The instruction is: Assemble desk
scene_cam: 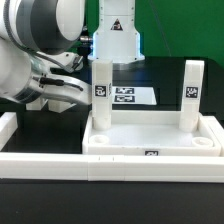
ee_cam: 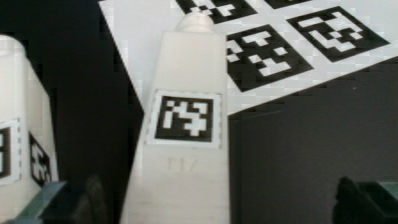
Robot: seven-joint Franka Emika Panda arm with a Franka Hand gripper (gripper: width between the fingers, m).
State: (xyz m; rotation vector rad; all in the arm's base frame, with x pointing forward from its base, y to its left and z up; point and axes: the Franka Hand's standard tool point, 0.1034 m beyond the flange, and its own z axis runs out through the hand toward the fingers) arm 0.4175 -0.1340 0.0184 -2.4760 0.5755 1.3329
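Observation:
The white tray-like tabletop lies on the table with two white tagged legs standing upright in it. One leg is at the exterior view's left, the other at its right. My gripper comes in from the exterior view's left, close to the left leg. In the wrist view another leg fills the middle and lies between my dark fingertips. The jaws of the gripper stand open, with a wide gap on one side of the leg. A second leg shows at the picture's edge.
The marker board lies flat behind the tabletop, and it also shows beyond the leg as the marker board. A long white rail runs along the front. A white block with a triangle mark stands at the back.

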